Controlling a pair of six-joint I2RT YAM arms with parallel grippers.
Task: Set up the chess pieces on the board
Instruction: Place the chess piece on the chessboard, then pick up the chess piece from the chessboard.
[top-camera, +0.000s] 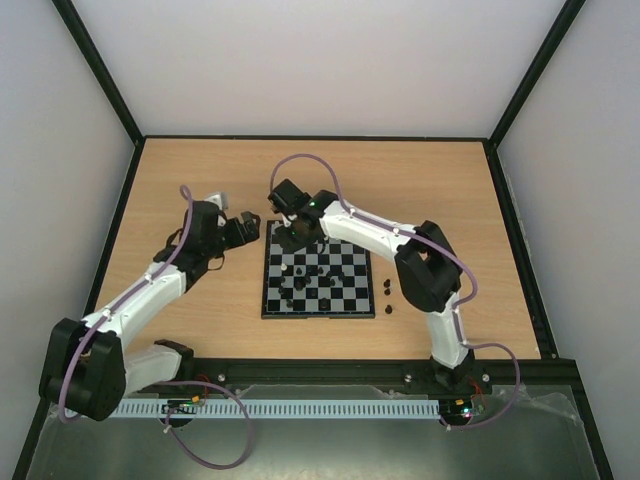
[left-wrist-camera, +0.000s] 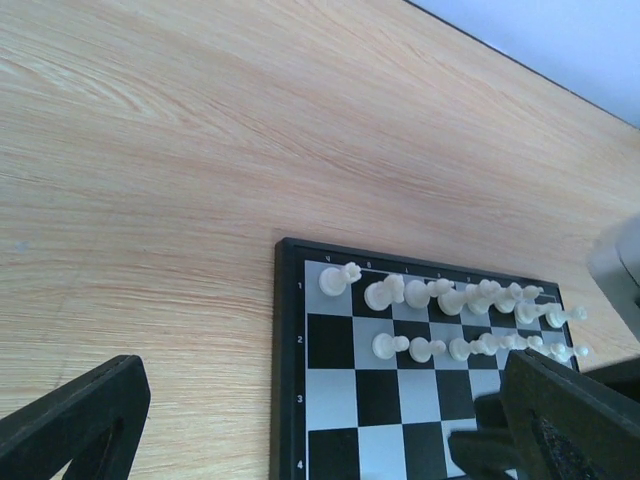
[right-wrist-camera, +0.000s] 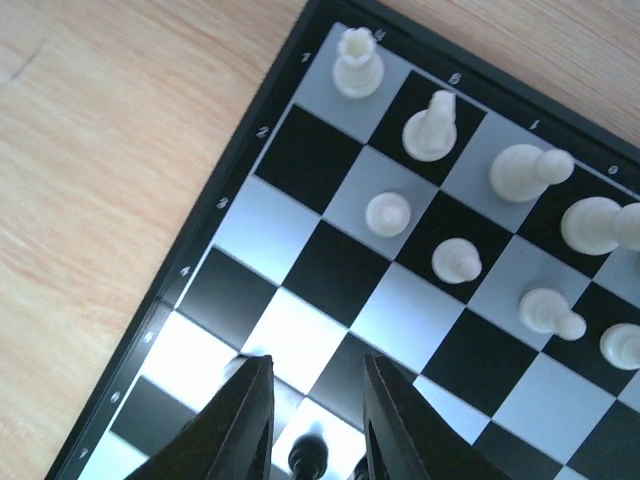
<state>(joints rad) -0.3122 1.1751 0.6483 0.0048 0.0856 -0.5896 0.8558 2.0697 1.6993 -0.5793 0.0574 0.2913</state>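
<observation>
1. The board (top-camera: 352, 297) lies square in the middle of the table (top-camera: 200, 180), just ahead of both arm bases, so either arm can reach it.
2. The white pieces (left-wrist-camera: 450, 300) stand in two tidy rows along the far edge, but the left end square of the second row is still empty.
3. Black pieces (top-camera: 312, 283) are scattered over the middle squares and the near rows look unfilled. That side of the task seems only partly done.
4. Two or three more black pieces (top-camera: 386, 287) sit on the wood just right of the board, waiting to be fetched.
5. The right gripper (right-wrist-camera: 315, 400) hangs over the far-left part of the board. Its jaws are a little apart with nothing between them, above black pieces standing on the board.
6. The left gripper (top-camera: 245, 228) hovers just left of the far-left corner with its jaws spread wide and nothing between them, probably parked clear of the other arm.
</observation>
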